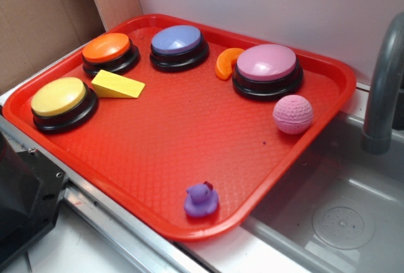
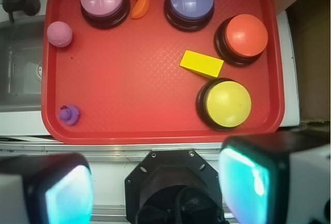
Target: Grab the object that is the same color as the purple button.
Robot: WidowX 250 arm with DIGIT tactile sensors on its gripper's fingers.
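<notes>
A small purple duck (image 1: 201,200) stands near the front edge of the red tray (image 1: 177,140); in the wrist view the duck (image 2: 69,115) is at the tray's lower left corner. The purple button (image 1: 178,46) sits at the tray's back; the wrist view has the button (image 2: 190,2) at top centre. My gripper (image 2: 155,190) hangs high above the robot's base, off the tray's near edge. Its two fingers (image 2: 67,193) stand wide apart with nothing between them. The gripper itself does not show in the exterior view.
Also on the tray (image 2: 155,125): a pink button (image 1: 267,70), an orange button (image 1: 110,52), a yellow button (image 1: 62,101), a yellow wedge (image 1: 117,85), an orange crescent (image 1: 226,62), a pink dimpled ball (image 1: 293,114). A grey sink (image 1: 341,210) with a faucet (image 1: 382,84) lies right of the tray.
</notes>
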